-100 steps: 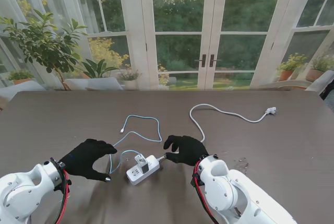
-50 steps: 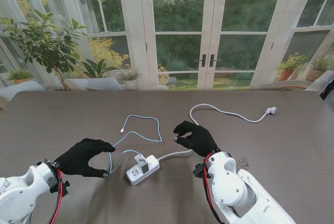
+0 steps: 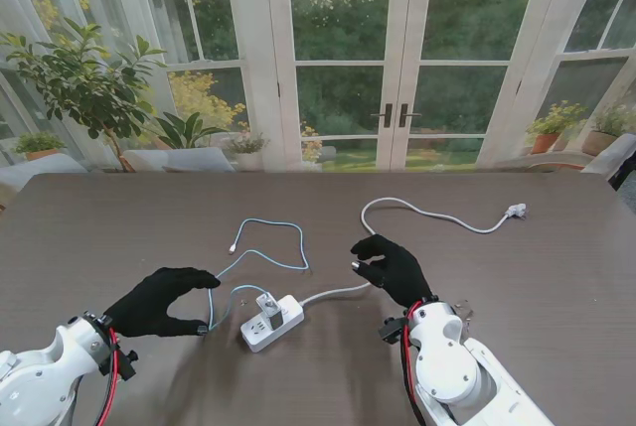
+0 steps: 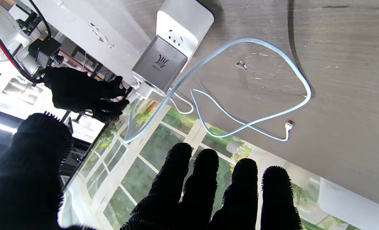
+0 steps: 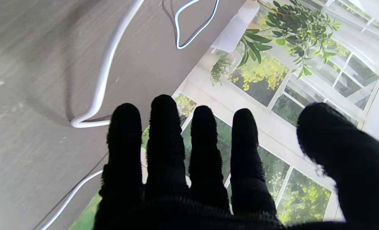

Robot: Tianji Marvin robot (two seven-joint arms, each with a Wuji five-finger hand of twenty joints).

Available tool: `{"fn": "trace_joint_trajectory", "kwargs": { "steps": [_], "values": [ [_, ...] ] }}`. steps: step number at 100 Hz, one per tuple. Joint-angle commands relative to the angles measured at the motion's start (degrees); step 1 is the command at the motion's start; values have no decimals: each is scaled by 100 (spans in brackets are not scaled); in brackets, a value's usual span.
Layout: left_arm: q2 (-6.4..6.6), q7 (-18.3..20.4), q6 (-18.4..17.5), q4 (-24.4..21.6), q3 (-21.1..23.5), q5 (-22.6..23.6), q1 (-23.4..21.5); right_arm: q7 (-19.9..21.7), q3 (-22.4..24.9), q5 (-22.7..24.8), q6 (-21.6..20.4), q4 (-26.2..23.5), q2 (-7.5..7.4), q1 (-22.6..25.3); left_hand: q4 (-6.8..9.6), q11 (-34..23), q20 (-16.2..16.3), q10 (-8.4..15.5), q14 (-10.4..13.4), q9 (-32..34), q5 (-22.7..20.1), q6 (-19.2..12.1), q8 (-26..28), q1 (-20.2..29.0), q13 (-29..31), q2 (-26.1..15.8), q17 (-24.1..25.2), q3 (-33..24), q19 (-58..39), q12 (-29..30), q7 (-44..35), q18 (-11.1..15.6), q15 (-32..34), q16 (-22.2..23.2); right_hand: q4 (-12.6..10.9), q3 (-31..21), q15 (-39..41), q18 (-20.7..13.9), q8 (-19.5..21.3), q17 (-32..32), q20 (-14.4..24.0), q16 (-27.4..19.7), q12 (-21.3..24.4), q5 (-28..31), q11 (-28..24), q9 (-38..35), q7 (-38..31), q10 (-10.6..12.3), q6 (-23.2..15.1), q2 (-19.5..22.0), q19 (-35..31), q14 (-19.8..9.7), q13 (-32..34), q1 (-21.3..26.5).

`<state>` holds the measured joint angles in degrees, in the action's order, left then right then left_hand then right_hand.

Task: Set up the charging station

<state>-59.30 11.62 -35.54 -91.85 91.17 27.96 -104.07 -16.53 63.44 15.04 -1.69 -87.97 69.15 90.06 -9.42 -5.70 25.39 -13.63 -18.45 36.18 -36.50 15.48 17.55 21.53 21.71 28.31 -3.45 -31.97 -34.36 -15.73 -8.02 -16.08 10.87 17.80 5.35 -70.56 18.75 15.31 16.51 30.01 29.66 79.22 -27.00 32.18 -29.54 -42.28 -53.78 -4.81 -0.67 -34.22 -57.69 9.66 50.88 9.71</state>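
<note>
Garden light is coming through glass doors behind a dark wood-grain desk [image 3: 556, 277]. The left hand [image 3: 159, 300] is hovering with fingers [image 4: 189, 179] spread in a loose curl, gripping nothing; the right hand [image 3: 391, 267] is hanging empty too, fingers half curled. Between them, the white power strip [image 3: 271, 321] is lying flat, carrying a grey charger [image 4: 159, 65] with the pale blue cable [image 3: 268, 247] looping farther from me. The strip is looking light and rigid, best pinched across its long sides; both cables are looking limp, best taken near their plugs.
</note>
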Motion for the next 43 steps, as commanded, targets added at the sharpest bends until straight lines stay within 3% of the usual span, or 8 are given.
{"fn": "trace_joint_trajectory", "kwargs": {
  "steps": [1,21,43],
  "values": [
    [-50,66,-43,52,-15,18,-49,55,17,-12,-92,69,35,90,167,53,-93,27,129,-135,73,-23,18,72,-175,-47,129,-88,174,55,35,229,-127,-45,106,-101,-164,64,36,-69,-54,-5736,72,-116,-40,218,1461,208,-126,-186,175,-113,-142,-36],
    [-93,-93,-60,113,-60,-67,-108,136,67,20,-265,132,2,93,156,58,-141,54,244,-195,94,-41,16,75,-252,-4,188,-214,283,74,45,319,-140,-67,116,-76,-241,49,14,-171,-99,-5793,98,-196,-14,287,1473,263,-146,-253,355,-162,-241,-47],
    [-107,-140,-46,113,-73,-89,-159,133,59,8,-311,145,4,95,144,56,-153,58,210,-204,97,-42,16,74,-264,19,209,-284,323,83,48,324,-134,-76,121,-72,-249,33,7,-191,-89,-5810,104,-197,-20,285,1461,280,-155,-263,411,-175,-265,-43]
  ]
}}
